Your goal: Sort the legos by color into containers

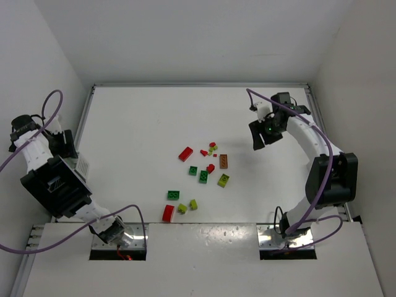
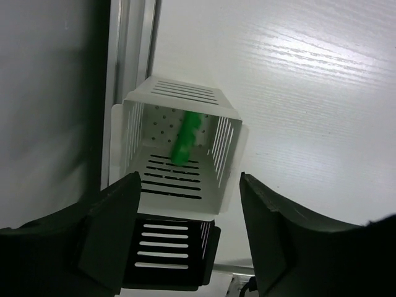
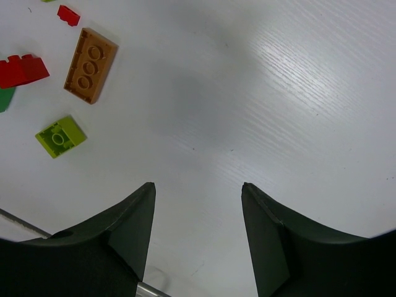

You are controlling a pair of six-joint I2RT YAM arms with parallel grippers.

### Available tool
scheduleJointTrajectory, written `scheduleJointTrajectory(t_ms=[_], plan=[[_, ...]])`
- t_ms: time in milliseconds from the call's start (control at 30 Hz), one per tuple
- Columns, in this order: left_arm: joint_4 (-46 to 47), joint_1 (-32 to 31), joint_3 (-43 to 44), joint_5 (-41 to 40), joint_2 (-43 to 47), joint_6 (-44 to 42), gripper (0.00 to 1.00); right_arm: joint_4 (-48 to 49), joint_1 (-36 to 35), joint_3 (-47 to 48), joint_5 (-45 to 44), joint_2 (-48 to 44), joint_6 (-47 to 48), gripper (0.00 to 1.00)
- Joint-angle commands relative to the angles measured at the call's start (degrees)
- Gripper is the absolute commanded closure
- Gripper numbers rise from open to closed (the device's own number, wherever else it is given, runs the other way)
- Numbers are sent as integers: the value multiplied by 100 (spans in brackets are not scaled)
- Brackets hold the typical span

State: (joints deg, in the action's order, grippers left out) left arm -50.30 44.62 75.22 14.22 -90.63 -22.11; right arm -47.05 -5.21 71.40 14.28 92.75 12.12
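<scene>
Scanning top view, legos (image 1: 203,176): red, green, lime and one brown, loose mid-table (image 1: 136,124), well apart from both my grippers.
Top view, container (image 1: 81,167): white slotted corner at the table's left edge, mostly hidden by my left arm (image 1: 52,185); contents unseen here.
Top view, right gripper (image 1: 265,133): above bare table, right of the scatter.
Left wrist, left gripper (image 2: 189,213): jaws spread, gripping nothing, facing the container's open mouth.
Left wrist, green lego (image 2: 184,137): inside the container; only this view shows it.
Left wrist, second bin (image 2: 167,250): slotted, in shadow, low between my jaws.
Right wrist, jaws: spread, nothing between, bare table beyond.
Right wrist, brown brick (image 3: 90,65): hollow underside up, upper left, near a lime brick (image 3: 60,137) and a red brick (image 3: 23,70).
</scene>
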Motion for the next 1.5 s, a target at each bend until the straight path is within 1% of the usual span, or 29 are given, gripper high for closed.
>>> scheduleJointTrajectory(t_ms=[0,67,100,133,167,233,267,300,333,367,400,500,533,600,633,700,733,800,833,867,900,933,1000,1067,1133,1233,1300,1433,1467], plan=[[108,82,142,266,343,-57,29,64,-94,-2,-31,-117,-105,41],[170,134,203,598,449,-57,31,117,-94,-3,-31,-170,-105,41],[74,135,204,800,528,-231,32,117,-94,-55,56,-170,-105,41],[-83,135,204,1341,772,-328,34,117,-94,-56,135,-222,-105,41],[-224,135,204,1669,914,-503,36,117,-94,-108,223,-274,-105,41],[-698,-163,204,2205,1361,-987,38,56,-94,-108,513,-275,-35,41],[-909,-373,204,2304,1503,-1232,39,55,-155,-108,584,-275,-34,41],[-1024,-915,21,2305,1661,-1426,39,55,-155,-108,645,-275,-34,41],[-1156,-1242,-94,2305,1828,-1480,39,55,-216,-169,646,-275,-34,41],[-1157,-1585,-226,2305,2152,-1481,39,55,-217,-170,646,-275,-86,41],[-1157,-2284,-506,2305,2320,-1481,39,55,-278,-170,707,-214,-87,41],[-1157,-3447,-903,2305,2637,-1366,39,55,-339,-275,1067,-213,-87,41],[-1157,-4191,-1078,2244,2638,-1288,39,3,-392,-275,1120,-213,-17,41],[-1157,-4872,-1211,2164,2586,-1208,39,3,-446,-328,1120,-275,-17,41],[-1157,-5484,-1264,2164,2533,-1130,39,3,-446,-328,1033,-275,-17,41],[-991,-6102,-1334,2042,2436,-998,40,3,-446,-381,849,-275,36,41],[-929,-6732,-1387,1963,2271,-823,40,3,-446,-433,744,-327,36,41],[-657,-7377,-1387,1533,2059,-576,40,3,-446,-495,664,-380,36,41],[-656,-7893,-1387,1427,1945,-506,40,3,-446,-565,603,-380,36,41],[-526,-8116,-1387,1261,1709,-444,40,3,-446,-565,602,-433,36,41],[-472,-8519,-1387,1128,1585,-374,40,3,-446,-565,532,-433,36,41],[-341,-8697,-1500,788,1470,-321,40,3,-446,-565,532,-433,36,41],[-234,-8952,-1554,556,1154,-206,43,-58,-446,-565,471,-433,36,41],[-112,-9347,-1650,57,917,-154,45,-111,-446,-618,470,-433,36,41],[19,-9410,-1834,-426,863,-153,46,-112,-446,-618,470,-433,36,41],[239,-9410,-1967,-682,863,-153,47,-112,-446,-618,470,-433,36,41],[293,-9410,-2020,-753,863,-214,47,-112,-446,-618,470,-433,36,41],[424,-9410,-2020,-815,565,-355,47,-50,-446,-566,532,-310,36,41],[425,-9410,-2081,-815,564,-356,46,-50,-446,-565,532,-258,36,41]])
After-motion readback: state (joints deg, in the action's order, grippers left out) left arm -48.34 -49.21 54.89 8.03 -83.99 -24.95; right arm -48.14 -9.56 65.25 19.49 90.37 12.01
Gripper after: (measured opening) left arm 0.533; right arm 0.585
